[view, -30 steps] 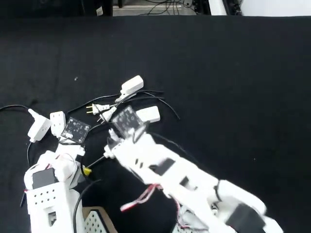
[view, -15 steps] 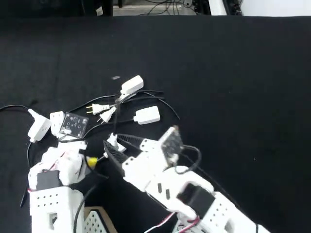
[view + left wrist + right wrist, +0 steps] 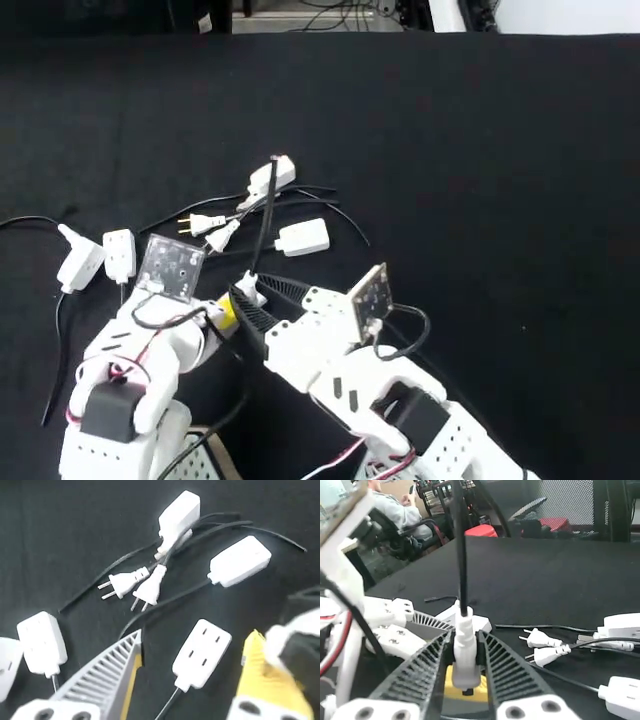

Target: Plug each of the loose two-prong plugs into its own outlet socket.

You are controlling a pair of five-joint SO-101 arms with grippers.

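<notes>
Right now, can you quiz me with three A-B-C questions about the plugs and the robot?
1. Where do the two loose plugs lie?
A. on the black table
B. in a drawer
C. on top of an arm

2. What colour are the socket blocks?
A. red
B. white
C. green

3. What are the fingers of the right gripper doing?
A. spread wide, empty
B. holding a spoon
C. shut on a white plug

Answers: 1 A, both rest flat on the table. 2 B, each block is white. 3 C, the plug sits clamped between them, its cord rising.
</notes>
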